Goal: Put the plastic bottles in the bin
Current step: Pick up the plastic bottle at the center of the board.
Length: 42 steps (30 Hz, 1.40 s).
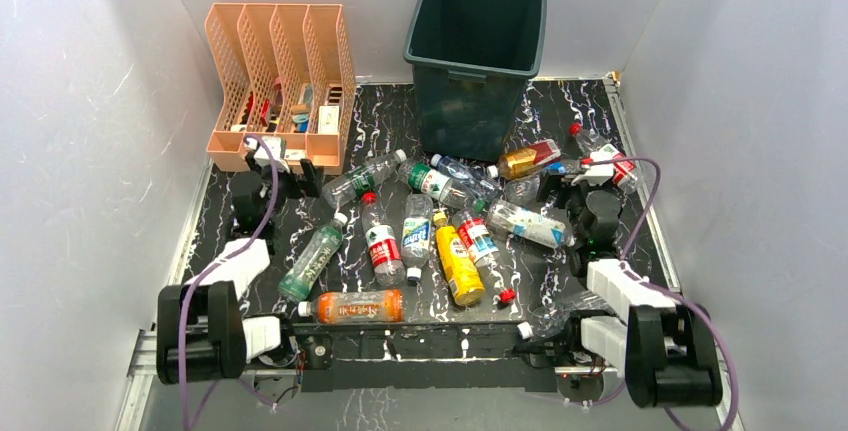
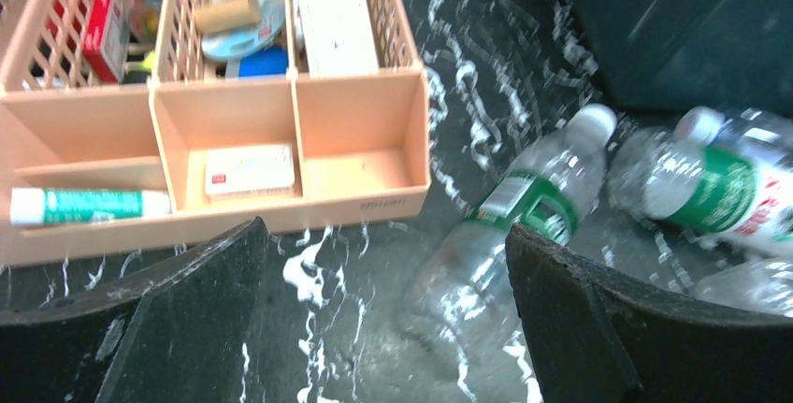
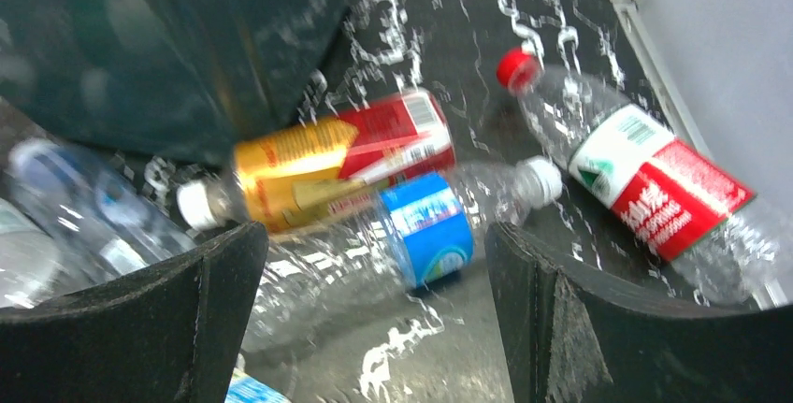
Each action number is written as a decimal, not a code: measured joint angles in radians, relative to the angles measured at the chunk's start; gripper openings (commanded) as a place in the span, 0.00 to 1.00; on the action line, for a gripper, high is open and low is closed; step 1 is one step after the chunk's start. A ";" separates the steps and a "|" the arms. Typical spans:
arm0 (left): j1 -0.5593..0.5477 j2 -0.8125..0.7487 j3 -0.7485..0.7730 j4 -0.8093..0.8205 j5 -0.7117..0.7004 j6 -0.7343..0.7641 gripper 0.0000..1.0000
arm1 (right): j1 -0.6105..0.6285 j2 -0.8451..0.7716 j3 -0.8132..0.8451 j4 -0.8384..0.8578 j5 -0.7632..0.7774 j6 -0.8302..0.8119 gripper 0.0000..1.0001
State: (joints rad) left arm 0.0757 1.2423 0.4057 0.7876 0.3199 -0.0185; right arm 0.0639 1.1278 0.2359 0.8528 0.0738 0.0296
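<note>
Right wrist: blue-labelled clear bottle (image 3: 425,230) just ahead of my right claw (image 3: 369,263); long axis crosswise to the gap; claw wide open, empty.

right claw (image 3: 374,235) — wide apart; blue-label bottle (image 3: 425,227) ahead; bin (image 3: 140,38) beyond

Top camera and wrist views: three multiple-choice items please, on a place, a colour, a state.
1. Where does the bin stand?
A. far edge, right of the peach organizer
B. between the arm bases
C. near left corner
2. The cap of the red-labelled bottle by the right wall is:
A. white
B. red
C. green
3. The left gripper and right gripper are:
A. both shut
B. one shut
C. both open
Answers: A, it stands at the back beside the organizer; B, the right wrist view shows red; C, both wrist views show jaws wide apart, nothing clamped.
</note>
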 measured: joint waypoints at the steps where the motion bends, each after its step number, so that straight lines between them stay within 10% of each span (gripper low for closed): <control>1: 0.000 -0.032 0.019 -0.040 0.005 -0.010 0.98 | 0.000 -0.046 0.009 -0.034 -0.008 0.011 0.98; 8: 0.000 -0.168 0.277 -0.370 0.020 -0.121 0.98 | 0.000 -0.179 0.266 -0.346 -0.071 0.181 0.98; 19: 0.000 -0.187 0.586 -0.832 0.118 -0.377 0.98 | 0.001 0.079 0.854 -0.995 -0.415 0.316 0.98; 26: -0.002 -0.249 0.526 -1.009 0.082 -0.539 0.98 | 0.001 0.202 0.827 -1.252 -0.510 0.339 0.98; 42: -0.010 -0.364 0.254 -1.041 0.393 -0.569 0.98 | 0.173 0.216 0.715 -1.353 -0.078 0.300 0.98</control>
State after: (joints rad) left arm 0.0654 0.8787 0.6598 -0.2535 0.7128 -0.5873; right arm 0.2371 1.3434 0.9508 -0.5003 -0.0040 0.3298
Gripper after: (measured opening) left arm 0.981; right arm 0.981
